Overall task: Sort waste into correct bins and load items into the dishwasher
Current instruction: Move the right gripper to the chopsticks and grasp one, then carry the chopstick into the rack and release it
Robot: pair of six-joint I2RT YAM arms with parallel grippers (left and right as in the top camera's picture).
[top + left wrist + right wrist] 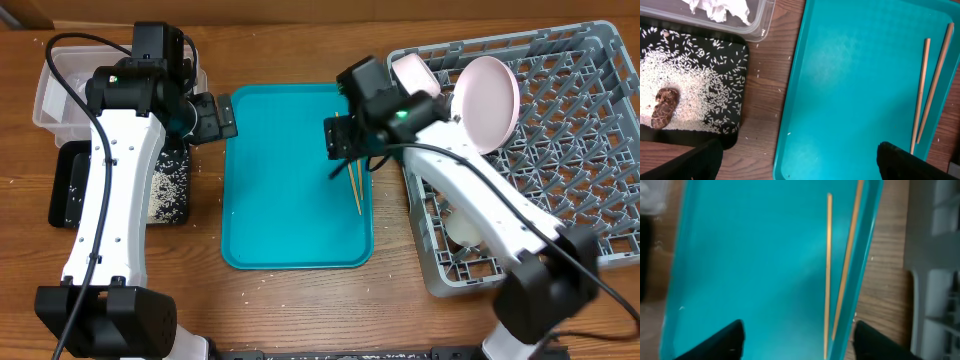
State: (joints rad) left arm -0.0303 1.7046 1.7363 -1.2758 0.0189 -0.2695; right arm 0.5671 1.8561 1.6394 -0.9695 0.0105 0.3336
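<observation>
The black tray (65,190) holds rice crumbs (695,85) and a brown lump (664,106). The clear tub (60,90) behind it holds a crumpled white napkin (720,7). The red wrapper is out of view. The grey rack (590,150) holds a pink plate (487,100) on edge, a cup (413,72) and a bowl (462,228). My left gripper (215,115) is open and empty over the teal tray's left edge (800,165). My right gripper (338,140) is open and empty above two chopsticks (829,270).
The teal tray (290,200) lies in the middle between the bins and the rack. The two wooden chopsticks (355,185) lie along its right side, also seen in the left wrist view (927,85). A few rice grains lie scattered on the wooden table.
</observation>
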